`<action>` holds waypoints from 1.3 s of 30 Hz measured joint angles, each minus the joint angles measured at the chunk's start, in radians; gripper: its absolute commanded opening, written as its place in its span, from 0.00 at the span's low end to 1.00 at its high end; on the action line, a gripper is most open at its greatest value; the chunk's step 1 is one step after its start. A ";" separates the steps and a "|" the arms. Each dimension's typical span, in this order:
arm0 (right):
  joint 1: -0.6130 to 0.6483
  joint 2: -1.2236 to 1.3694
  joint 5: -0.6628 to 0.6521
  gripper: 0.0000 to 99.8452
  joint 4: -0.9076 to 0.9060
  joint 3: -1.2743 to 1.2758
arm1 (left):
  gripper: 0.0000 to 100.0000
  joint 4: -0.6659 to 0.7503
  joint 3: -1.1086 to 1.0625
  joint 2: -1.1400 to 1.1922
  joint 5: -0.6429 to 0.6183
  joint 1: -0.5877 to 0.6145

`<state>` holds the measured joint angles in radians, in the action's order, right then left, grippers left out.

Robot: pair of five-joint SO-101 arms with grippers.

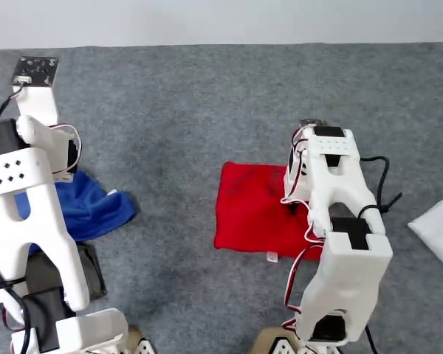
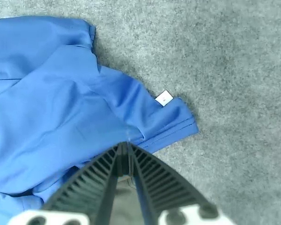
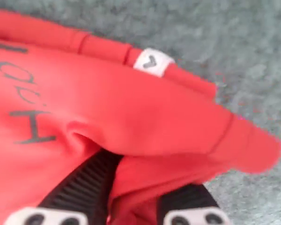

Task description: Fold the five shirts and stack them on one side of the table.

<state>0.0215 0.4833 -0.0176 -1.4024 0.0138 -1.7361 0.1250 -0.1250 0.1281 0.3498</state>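
Observation:
A red shirt (image 1: 251,206) lies partly folded at the middle of the grey table, with the right arm over its right edge. In the right wrist view, my right gripper (image 3: 136,197) is shut on a bunched fold of this red shirt (image 3: 131,108), and the cloth drapes over both fingers. A blue shirt (image 1: 88,203) lies crumpled at the left under the left arm. Above this blue shirt (image 2: 61,103), my left gripper (image 2: 126,146) is shut, its tips well clear of the cloth.
Dark shirts (image 1: 59,273) lie in a heap under the blue one near the left arm's base. A white shirt (image 1: 439,225) pokes in at the right edge. Bare grey table (image 1: 207,96) stretches across the back and between the arms.

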 measured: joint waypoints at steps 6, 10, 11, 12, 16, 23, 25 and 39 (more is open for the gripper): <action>-0.041 -0.055 -0.170 0.01 -0.048 0.018 | 0.01 0.000 0.000 0.000 0.000 0.000; -0.095 -0.123 -0.373 0.01 -0.051 0.018 | 0.01 0.000 0.000 0.000 0.000 -0.011; -0.112 -0.132 -0.430 0.01 -0.051 0.017 | 0.01 0.000 0.000 0.000 0.000 -0.018; -0.130 -0.133 -0.491 0.01 -0.052 0.000 | 0.01 0.000 0.000 0.000 0.000 -0.026; -0.209 -0.133 -0.720 0.01 -0.017 -0.107 | 0.01 0.000 0.000 0.000 0.000 -0.058; -0.247 -0.015 -0.984 0.01 0.060 -0.316 | 0.01 0.000 0.000 0.000 0.000 -0.083; -0.245 0.035 -1.005 0.01 0.091 -0.373 | 0.01 0.000 -0.003 0.000 0.000 -0.083; -0.239 0.126 -0.752 0.21 0.117 -0.548 | 0.01 0.000 -0.049 0.000 0.000 -0.084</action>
<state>-0.2179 0.6091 -0.7695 -1.2858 -0.5340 -1.7361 0.0760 -0.1250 0.1281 0.2654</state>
